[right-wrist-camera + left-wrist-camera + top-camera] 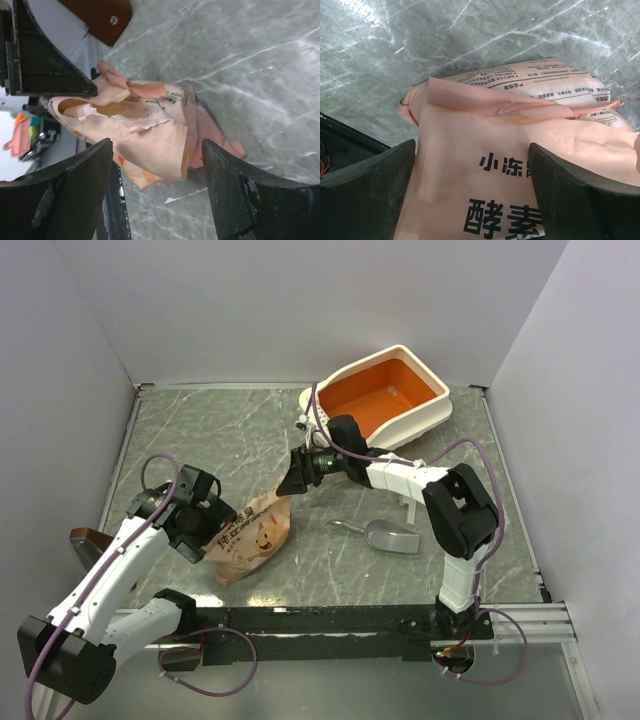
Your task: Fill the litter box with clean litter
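Bag (pixel 255 535) is lying on the tabletop (pixel 200 430). I'm seeing left end effector (pixel 472 150) released astride it, right end effector (pixel 156 145) released nearby.

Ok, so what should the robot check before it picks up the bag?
1. Left tool open, one finger on each side of the bag: ok.
2. Right tool open, facing the bag's torn end: ok.
3. Bag gripped: not ok, neither tool is shut.
4. Litter box upright, its orange floor bare: ok.
5. Scoop lying on the table apart from the bag: ok.
6. Litter inside the bag: cannot tell.
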Tool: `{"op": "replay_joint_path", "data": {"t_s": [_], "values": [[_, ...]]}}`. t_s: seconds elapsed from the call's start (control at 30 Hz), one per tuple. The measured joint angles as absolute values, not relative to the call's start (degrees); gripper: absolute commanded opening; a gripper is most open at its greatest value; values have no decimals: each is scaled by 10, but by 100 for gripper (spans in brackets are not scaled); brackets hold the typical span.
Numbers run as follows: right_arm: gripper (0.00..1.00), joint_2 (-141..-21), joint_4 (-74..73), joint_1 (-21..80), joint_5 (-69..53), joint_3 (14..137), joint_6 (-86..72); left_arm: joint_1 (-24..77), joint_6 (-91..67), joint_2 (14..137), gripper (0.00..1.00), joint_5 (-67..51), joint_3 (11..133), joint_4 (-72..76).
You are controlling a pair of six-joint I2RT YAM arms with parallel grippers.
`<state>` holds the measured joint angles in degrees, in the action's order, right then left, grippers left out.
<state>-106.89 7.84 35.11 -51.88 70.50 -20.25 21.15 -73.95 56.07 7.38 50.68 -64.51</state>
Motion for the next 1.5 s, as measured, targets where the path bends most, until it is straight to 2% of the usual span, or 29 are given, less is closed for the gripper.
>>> {"op": "replay_joint_path", "data": {"t_s": [0.07,0.1,0.17,0.2,0.4,0.53,0.87,1.13,1.3,1.33,1.47,1.5], "values": [[64,-1083,102,351,-549,705,-217,211,-736,561,98,74,505,-642],[45,-1089,116,351,-562,705,-225,211,-735,561,98,74,505,-640],[21,-1099,141,351,-582,704,-238,211,-730,561,98,73,502,-636],[0,-1101,151,351,-586,703,-245,211,-729,561,98,73,500,-633],[0,-1101,173,351,-589,700,-260,211,-712,566,99,71,499,-613],[0,-1089,154,352,-543,700,-258,211,-681,597,99,79,517,-603],[0,-1030,90,350,-355,693,-262,210,-587,648,99,164,703,-557],[0,-884,109,317,-199,556,-260,205,-532,670,99,183,726,-529],[1,-787,115,310,-147,467,-258,204,-526,669,99,171,709,-513],[21,-774,116,310,-143,454,-258,204,-527,667,99,167,701,-510],[58,-755,128,309,-137,436,-259,204,-534,663,99,141,656,-499],[61,-753,138,309,-138,436,-257,204,-535,663,99,133,643,-497]]}}
